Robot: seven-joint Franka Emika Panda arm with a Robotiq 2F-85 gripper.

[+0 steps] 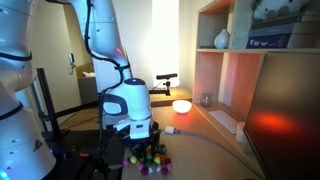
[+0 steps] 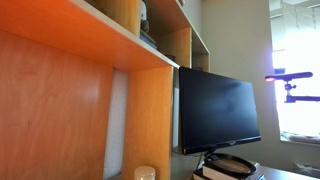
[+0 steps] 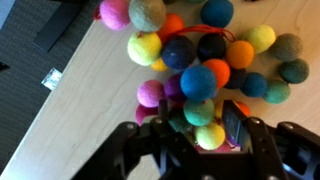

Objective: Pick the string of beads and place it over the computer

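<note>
Wooden desk [image 3: 90, 90] under shelves [image 1: 240, 50], arm [image 1: 105, 40] bent low.
Gripper [image 3: 200, 126] straddles the string of beads [image 3: 198, 80], which spreads toward 12 o'clock in the wrist view; whether it holds firm cannot be told. Shelf box [image 1: 272, 40] lettering is blurred.

Beads [image 3: 200, 80] pink, yellow, blue, orange, teal, grey-green; worktop [image 3: 90, 110] pale wood; monitor [image 2: 218, 108] black; arm [image 1: 105, 40] white; shelves [image 2: 60, 100] orange-brown.

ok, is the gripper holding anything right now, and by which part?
Cannot tell for sure. The gripper straddles the near edge of the string of beads, which lies on the desk; a firm grip isn't visible.
</note>
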